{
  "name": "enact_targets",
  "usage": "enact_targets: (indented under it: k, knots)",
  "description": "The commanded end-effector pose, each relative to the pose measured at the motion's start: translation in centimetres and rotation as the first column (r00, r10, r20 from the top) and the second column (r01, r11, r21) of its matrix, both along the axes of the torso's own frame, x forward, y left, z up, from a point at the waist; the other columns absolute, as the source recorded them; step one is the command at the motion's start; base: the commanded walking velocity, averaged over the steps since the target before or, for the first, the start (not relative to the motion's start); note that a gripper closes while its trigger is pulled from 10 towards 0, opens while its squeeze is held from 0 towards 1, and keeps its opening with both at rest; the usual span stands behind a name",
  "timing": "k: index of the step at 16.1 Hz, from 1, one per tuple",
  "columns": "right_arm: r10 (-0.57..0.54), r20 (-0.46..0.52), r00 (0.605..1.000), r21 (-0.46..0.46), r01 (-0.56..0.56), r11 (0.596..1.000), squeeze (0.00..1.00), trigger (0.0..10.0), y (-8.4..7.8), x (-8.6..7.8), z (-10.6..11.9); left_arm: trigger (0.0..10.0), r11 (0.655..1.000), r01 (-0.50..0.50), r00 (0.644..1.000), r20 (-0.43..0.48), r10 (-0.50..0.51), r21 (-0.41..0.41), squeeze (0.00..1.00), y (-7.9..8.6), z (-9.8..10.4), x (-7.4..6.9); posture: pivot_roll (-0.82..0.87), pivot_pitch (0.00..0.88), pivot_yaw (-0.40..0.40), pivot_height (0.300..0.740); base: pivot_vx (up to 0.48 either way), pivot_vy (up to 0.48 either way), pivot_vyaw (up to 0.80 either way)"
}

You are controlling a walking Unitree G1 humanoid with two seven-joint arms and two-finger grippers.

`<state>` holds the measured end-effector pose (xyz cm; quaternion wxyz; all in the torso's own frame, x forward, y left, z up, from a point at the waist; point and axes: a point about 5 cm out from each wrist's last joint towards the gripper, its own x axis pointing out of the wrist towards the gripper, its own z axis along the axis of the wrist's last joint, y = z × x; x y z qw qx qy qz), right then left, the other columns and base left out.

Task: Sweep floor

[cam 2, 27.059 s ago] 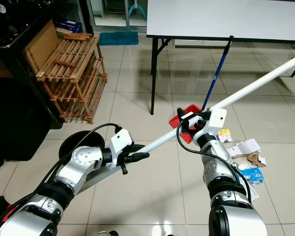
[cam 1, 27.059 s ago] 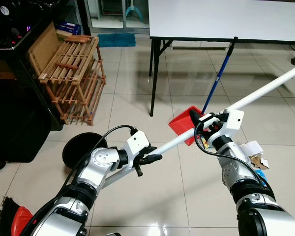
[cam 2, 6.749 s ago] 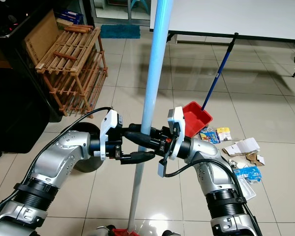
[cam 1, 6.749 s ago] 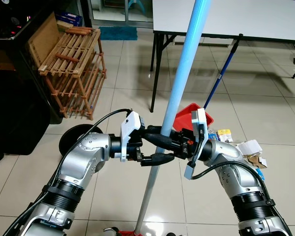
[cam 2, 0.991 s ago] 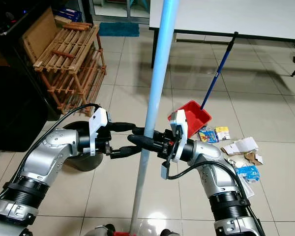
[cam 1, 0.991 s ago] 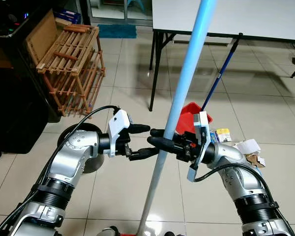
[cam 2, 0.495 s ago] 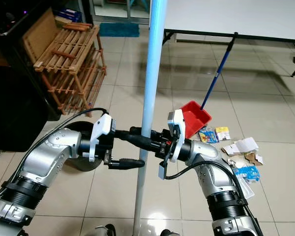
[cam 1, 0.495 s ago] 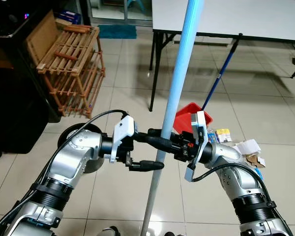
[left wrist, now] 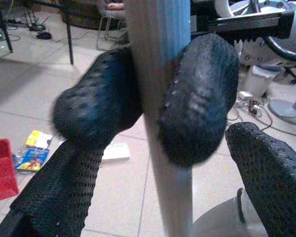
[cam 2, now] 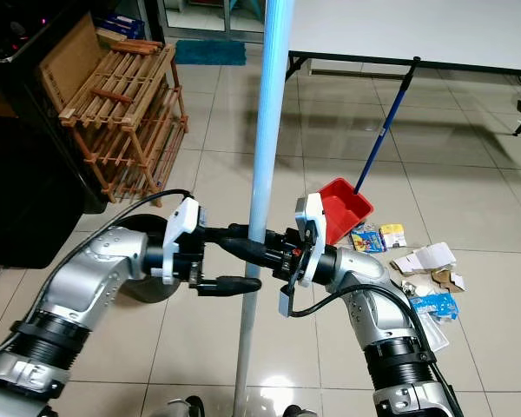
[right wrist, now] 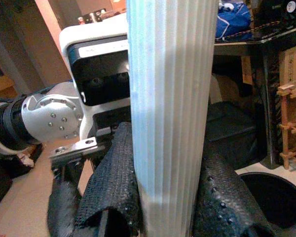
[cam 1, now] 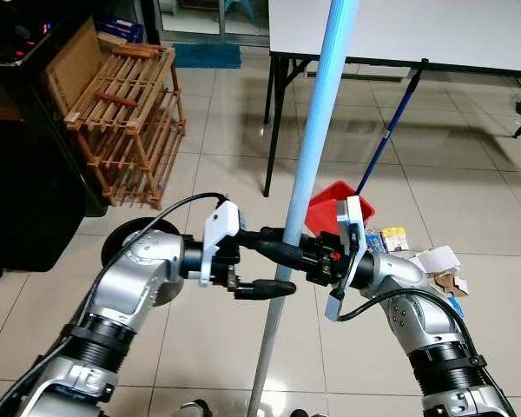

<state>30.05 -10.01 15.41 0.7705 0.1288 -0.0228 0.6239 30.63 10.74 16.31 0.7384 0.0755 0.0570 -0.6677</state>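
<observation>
A pale blue broom handle (cam 1: 311, 169) stands almost upright in front of me, and its head is out of frame below. My right gripper (cam 1: 286, 246) is shut on the handle at mid-height, with its fingers (right wrist: 113, 182) pressed to both sides of the ribbed handle (right wrist: 170, 98). My left gripper (cam 1: 286, 259) comes in from the left and is open. Its fingers (left wrist: 271, 177) straddle the handle (left wrist: 163, 98) just under the right gripper without touching it. Litter (cam 1: 395, 239) and torn paper (cam 1: 438, 261) lie on the tiles to the right.
A red dustpan (cam 2: 343, 208) with a blue stick (cam 1: 391, 130) leans against the white table (cam 1: 417, 35) behind the handle. A wooden rack (cam 1: 130, 122) and a dark cabinet (cam 1: 26, 174) stand at the left, with a black round bin (cam 1: 122, 248) under my left arm.
My left gripper has moved right, from beside the handle to straddling it. The handle, held by the right gripper, has swung from a lean to nearly upright.
</observation>
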Motion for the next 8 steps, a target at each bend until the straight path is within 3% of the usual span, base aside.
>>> enact_targets:
  k: [1,4,6,7,8]
  knots:
    - [0.011,0.015,1.0,0.037,-0.011,0.999,0.0,10.0,0.12,0.14,0.84,10.0,1.0,0.015,1.0,-0.022,-0.015,-0.002,0.0,-0.27,-0.39,-0.29,0.06,0.176,-0.065,0.74,0.0,0.0,0.0]
    - [0.008,0.017,1.0,0.04,-0.009,0.999,0.0,10.0,0.12,0.15,0.88,10.0,1.0,0.023,0.999,-0.027,-0.023,-0.001,0.0,-0.4,-0.45,-0.34,0.06,0.175,-0.064,0.74,0.0,0.0,0.0]
    - [0.007,0.019,1.0,0.041,-0.007,0.999,0.0,10.0,0.11,0.16,0.88,8.8,1.0,0.028,0.999,-0.031,-0.028,-0.001,0.0,-0.44,-0.49,-0.39,0.06,0.174,-0.062,0.74,0.0,0.0,0.0]
    - [0.005,0.019,1.0,0.042,-0.006,0.999,0.0,10.0,0.12,0.17,0.88,7.1,0.999,0.034,0.999,-0.036,-0.034,0.0,0.0,-0.51,-0.59,-0.47,0.06,0.173,-0.062,0.74,0.0,0.0,0.0]
    - [0.005,0.018,1.0,0.043,-0.005,0.999,0.0,10.0,0.13,0.19,0.86,2.6,0.999,0.043,0.998,-0.044,-0.043,0.0,0.0,-0.59,-0.69,-0.59,0.06,0.174,-0.062,0.74,0.0,0.0,0.0]
